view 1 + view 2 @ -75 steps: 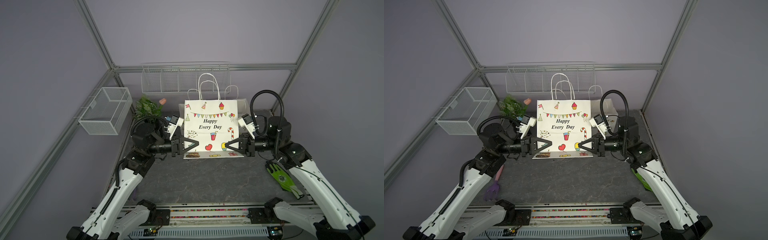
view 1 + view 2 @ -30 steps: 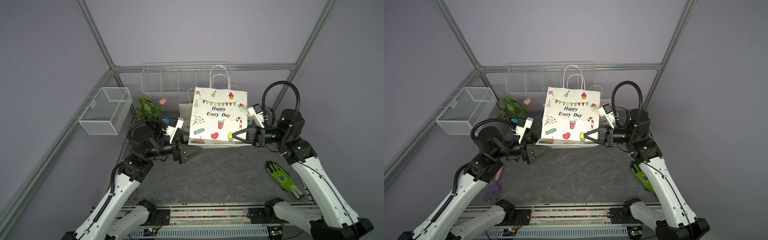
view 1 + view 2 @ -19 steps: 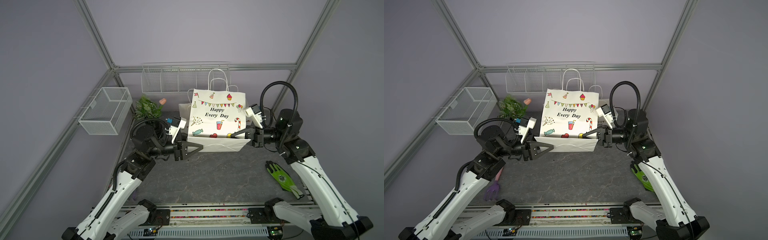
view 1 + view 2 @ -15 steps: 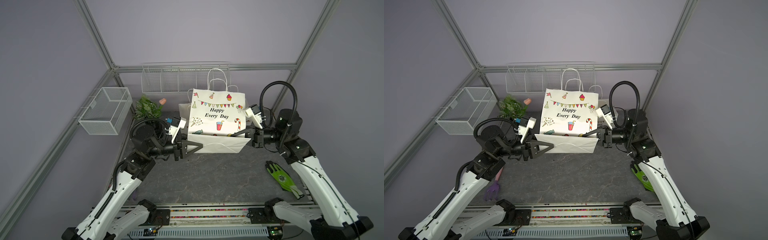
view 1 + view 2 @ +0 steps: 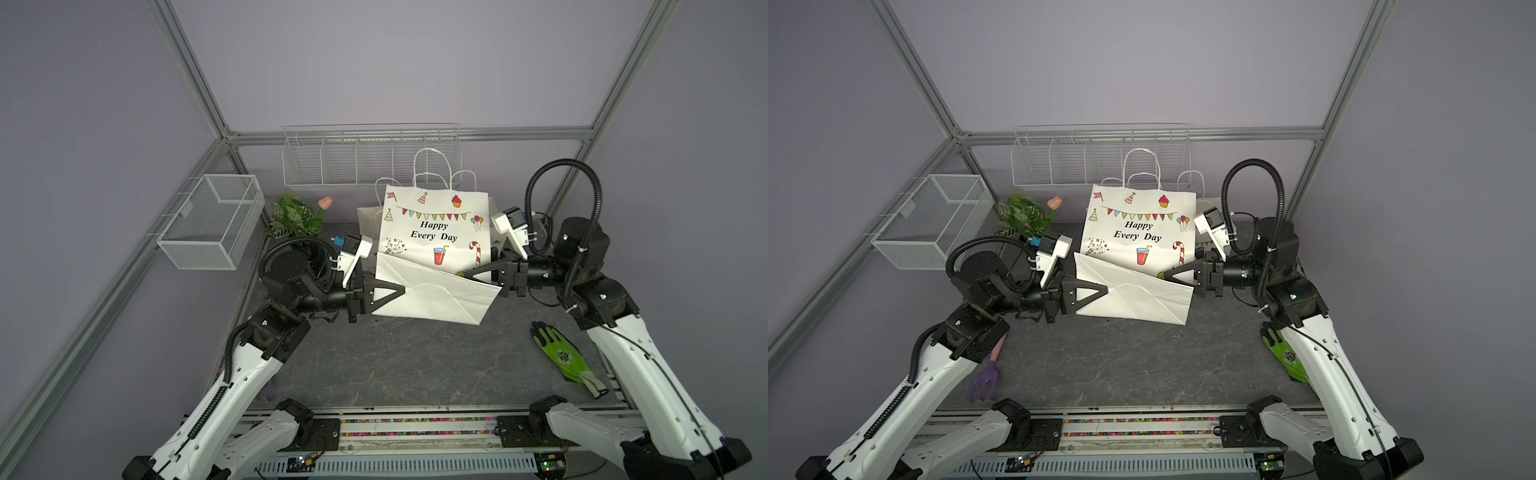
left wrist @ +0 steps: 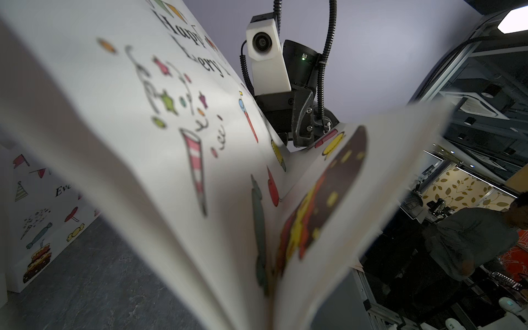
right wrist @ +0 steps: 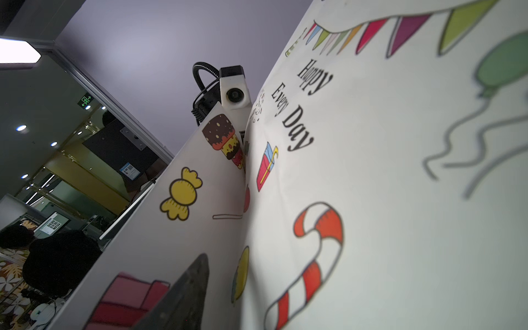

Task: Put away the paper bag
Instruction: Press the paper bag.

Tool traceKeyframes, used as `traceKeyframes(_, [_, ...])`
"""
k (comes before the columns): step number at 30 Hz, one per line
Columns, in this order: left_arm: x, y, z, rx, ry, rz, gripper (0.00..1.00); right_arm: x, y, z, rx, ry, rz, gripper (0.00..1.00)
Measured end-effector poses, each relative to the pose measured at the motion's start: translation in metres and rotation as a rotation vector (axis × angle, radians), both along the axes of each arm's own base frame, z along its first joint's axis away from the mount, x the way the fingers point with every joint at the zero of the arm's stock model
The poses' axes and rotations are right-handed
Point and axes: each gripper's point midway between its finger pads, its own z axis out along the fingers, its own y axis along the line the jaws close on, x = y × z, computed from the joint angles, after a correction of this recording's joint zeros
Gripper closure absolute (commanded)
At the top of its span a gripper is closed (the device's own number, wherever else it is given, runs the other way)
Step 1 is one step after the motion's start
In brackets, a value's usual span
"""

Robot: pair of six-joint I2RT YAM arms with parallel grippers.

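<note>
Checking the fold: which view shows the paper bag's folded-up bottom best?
Both top views: the whole paper bag shows, bottom flap folded up across its printed front. Both wrist views mostly show close-up, partly blurred printed paper meeting at the crease.

White paper bag [image 5: 432, 232] with black lettering and multicolour party prints, green glove [image 5: 563, 357] with black fingertips, purple rake [image 5: 984, 382] with pink handle, dark grey veined counter [image 5: 395, 365], white wire basket [image 5: 212, 220], green plant [image 5: 293, 214].
</note>
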Motion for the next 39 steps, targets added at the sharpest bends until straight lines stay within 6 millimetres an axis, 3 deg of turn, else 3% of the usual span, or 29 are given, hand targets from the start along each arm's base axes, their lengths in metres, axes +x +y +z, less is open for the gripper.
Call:
traceKeyframes(3, [0.000,0.001,0.000,0.002,0.003,0.007,1.00,-0.006,-0.003,0.008,0.016,-0.049,-0.015,0.02])
traceKeyframes(7, [0.000,0.002,-0.001,0.004,0.007,0.019,1.00,-0.023,-0.010,0.027,0.063,-0.132,-0.020,0.11])
traceKeyframes(13, [-0.001,0.004,0.001,0.002,0.000,0.034,1.00,-0.039,-0.013,0.047,0.112,-0.202,0.009,0.11])
traceKeyframes(23, [-0.001,0.006,-0.003,0.017,0.009,0.046,1.00,-0.053,-0.016,0.057,0.136,-0.246,0.042,0.11])
traceKeyframes(31, [-0.001,0.006,-0.004,0.022,0.013,0.046,1.00,-0.051,-0.015,0.065,0.154,-0.252,0.048,0.11])
traceKeyframes(39, [-0.002,0.006,0.002,0.000,0.016,0.045,1.00,-0.056,-0.007,0.055,0.136,-0.243,0.070,0.10])
